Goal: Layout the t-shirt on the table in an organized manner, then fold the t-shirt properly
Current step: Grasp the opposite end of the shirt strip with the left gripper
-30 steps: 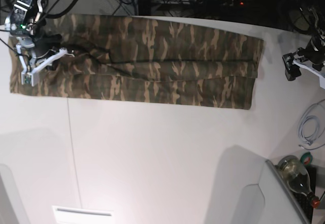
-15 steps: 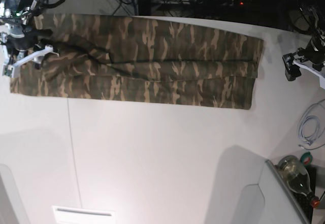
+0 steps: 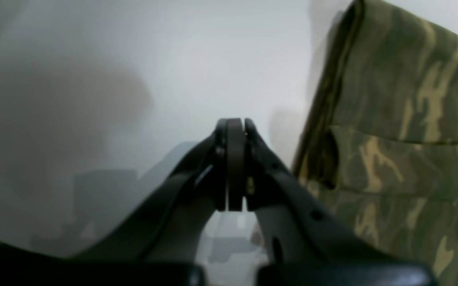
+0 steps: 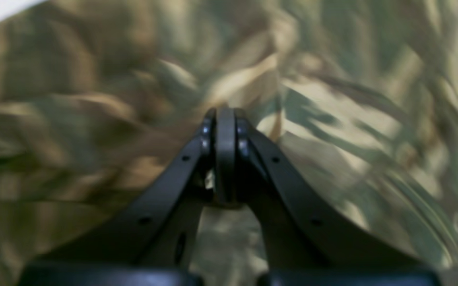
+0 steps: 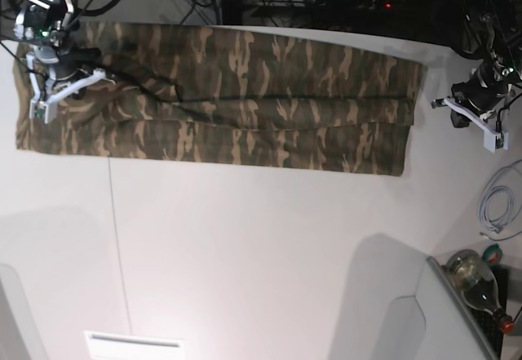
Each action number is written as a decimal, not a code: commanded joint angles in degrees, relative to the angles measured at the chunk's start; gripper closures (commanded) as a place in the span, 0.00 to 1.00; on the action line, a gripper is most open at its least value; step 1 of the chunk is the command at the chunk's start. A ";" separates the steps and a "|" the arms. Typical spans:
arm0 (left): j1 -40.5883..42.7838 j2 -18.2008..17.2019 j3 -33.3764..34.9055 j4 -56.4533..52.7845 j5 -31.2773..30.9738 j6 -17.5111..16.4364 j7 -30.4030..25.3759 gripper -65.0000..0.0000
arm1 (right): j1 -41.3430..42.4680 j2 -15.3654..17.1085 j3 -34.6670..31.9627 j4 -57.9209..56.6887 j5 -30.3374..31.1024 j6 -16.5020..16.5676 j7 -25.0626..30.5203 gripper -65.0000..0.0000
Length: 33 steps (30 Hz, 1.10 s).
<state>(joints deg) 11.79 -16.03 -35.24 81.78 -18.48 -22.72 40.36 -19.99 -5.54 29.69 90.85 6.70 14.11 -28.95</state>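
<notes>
The t-shirt point(image 5: 220, 99) is soft matt camouflage cloth; the tabletop point(image 5: 269, 262) smooth, faintly glossy white; the fingers point(image 3: 235, 159) matt black plastic.

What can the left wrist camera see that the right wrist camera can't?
Only the left wrist view shows a broad stretch of bare white table and the shirt's folded end, with one layer's edge lying across another, off to the side of the shut left gripper. Only the right wrist view shows camouflage cloth filling nearly the whole picture behind the shut right gripper, though it is blurry. Both show the t-shirt and a closed black gripper with nothing between its jaws.
</notes>
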 commanded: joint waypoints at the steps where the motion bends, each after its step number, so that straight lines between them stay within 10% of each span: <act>1: -0.23 -1.07 -0.58 0.82 -0.55 0.17 -0.93 1.00 | 0.16 0.05 -0.11 -0.25 0.38 0.09 1.74 0.99; 16: 2.67 1.92 -0.49 12.42 -7.23 -1.06 -0.93 0.97 | -3.09 -0.48 -0.29 11.79 0.73 0.35 5.87 0.99; 21: 2.23 -0.89 0.12 5.74 -23.23 -1.06 -0.93 0.16 | -3.44 -0.48 -0.37 11.70 0.73 0.53 5.87 0.99; 23: 1.44 -2.03 2.85 2.49 -25.61 -1.24 -0.93 0.00 | -3.70 -0.48 -0.37 11.61 0.73 0.53 5.87 0.99; 29: -2.34 -2.91 7.77 -7.36 -25.70 -12.40 -0.93 0.13 | -3.70 -0.48 -0.37 11.61 0.73 0.53 5.87 0.99; 33: -3.13 -2.83 7.86 -11.84 -23.76 -13.19 -1.02 0.23 | -4.06 -0.48 -0.37 11.53 0.73 0.53 5.87 0.99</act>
<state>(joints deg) 9.23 -18.11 -27.09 69.01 -40.75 -35.20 40.25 -23.88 -6.35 29.23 101.41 7.22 14.41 -24.40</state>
